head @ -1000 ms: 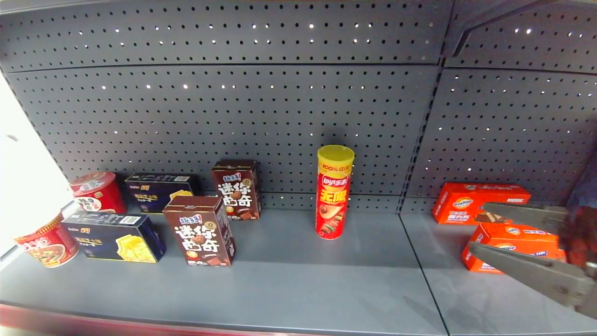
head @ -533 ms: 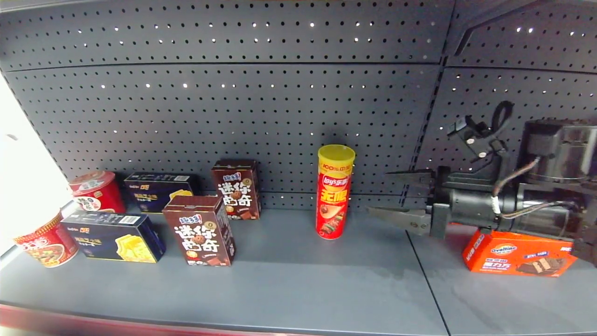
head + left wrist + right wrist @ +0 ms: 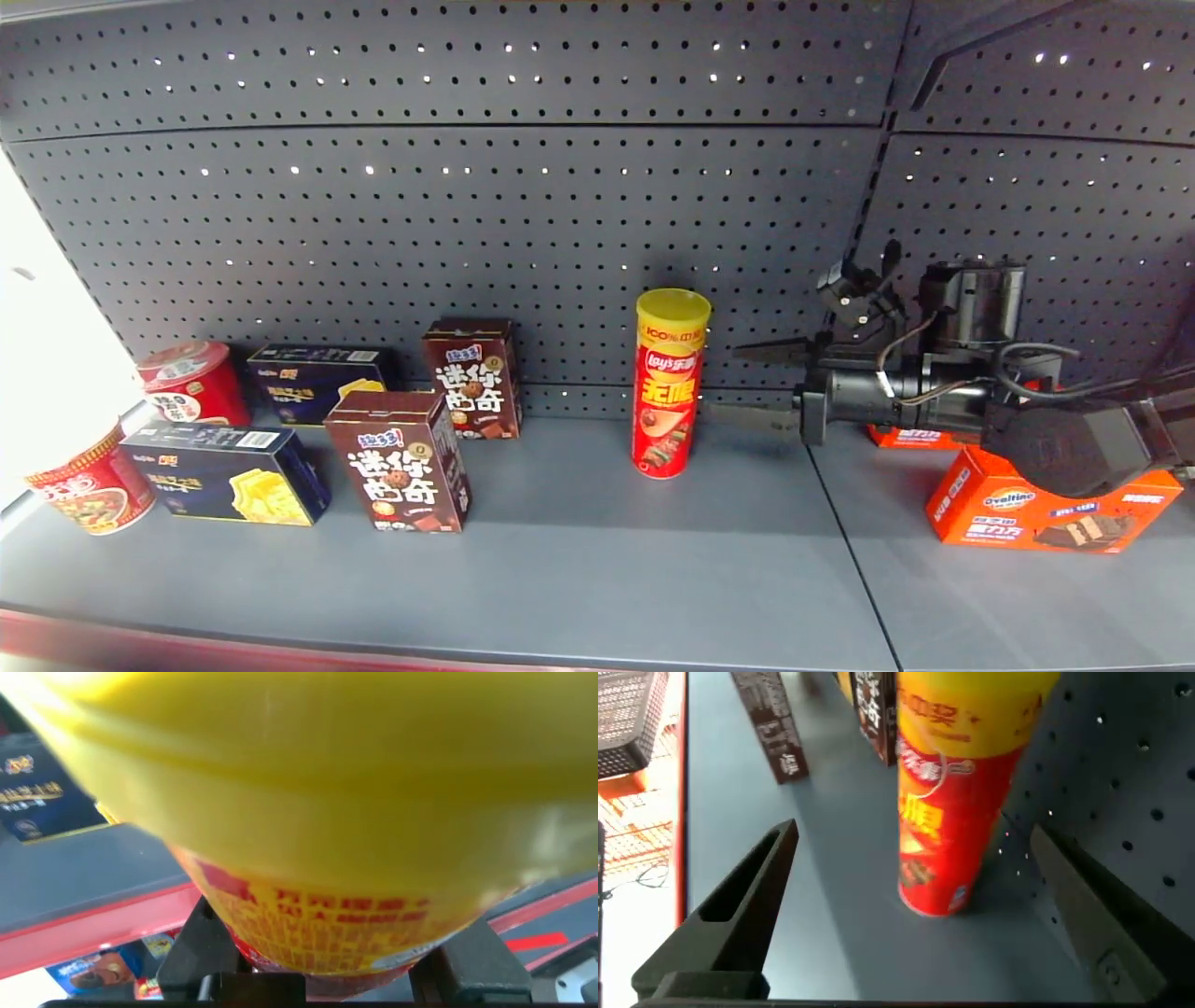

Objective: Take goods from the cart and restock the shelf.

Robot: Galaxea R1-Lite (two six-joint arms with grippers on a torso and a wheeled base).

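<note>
A grey shelf point(image 3: 597, 569) backed by dark pegboard point(image 3: 467, 205) carries the stock. At the left stand two red noodle cups point(image 3: 93, 485), two navy boxes point(image 3: 229, 474) lying flat and two brown boxes point(image 3: 401, 462) upright, each pair set one behind the other. The chip can point(image 3: 670, 383) stands upright near the middle of the shelf, close to the pegboard, well apart from the brown boxes and just left of the seam between the shelf panels. The right pincer point(image 3: 719, 381) is held level above the shelf at the can's right side, its two fingers spread apart and pointing at the can, tips just beside it without touching. In the right wrist view the chip can point(image 3: 957, 793) stands ahead of the gap between the spread fingers point(image 3: 738, 924). Under and behind the right arm lie two orange boxes point(image 3: 1046, 513), the rear one partly hidden. In the left wrist view the left pincer point(image 3: 332, 971) is clamped on a second can point(image 3: 318, 784), yellow-lidded and red-bodied, with a dark finger pressed to each side of it.
</note>
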